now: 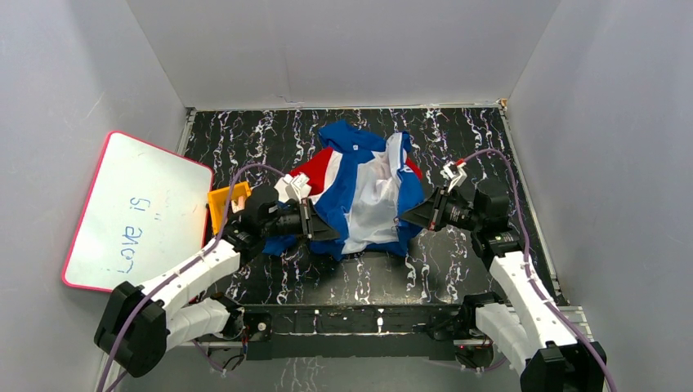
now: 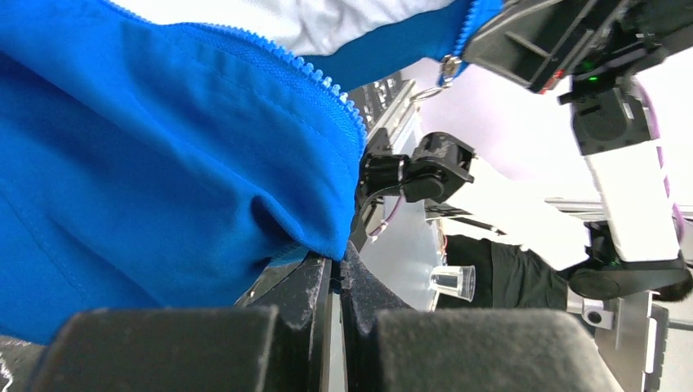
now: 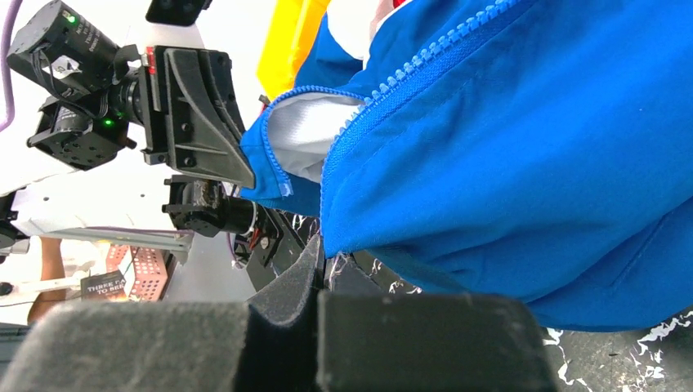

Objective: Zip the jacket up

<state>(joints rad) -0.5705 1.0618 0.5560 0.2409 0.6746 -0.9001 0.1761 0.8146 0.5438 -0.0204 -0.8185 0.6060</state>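
left gripper [image 2: 336,263], closest to the lens, is pinched tight on the blue hem of the jacket [image 1: 368,192], beside its unjoined zipper teeth [image 2: 319,77]. right gripper [image 3: 324,255] is clamped on the opposite hem corner. jacket lies crumpled between them on the black marbled table [image 1: 441,265], front unzipped.

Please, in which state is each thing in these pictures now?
Soft blue jacket with red and white stripes: unzipped, white lining showing.
Blue toothed zipper: open, teeth apart.
Left gripper: jaws shut on the jacket's hem.
Right gripper: jaws shut on the jacket's hem.
Pink-rimmed whiteboard: written on.
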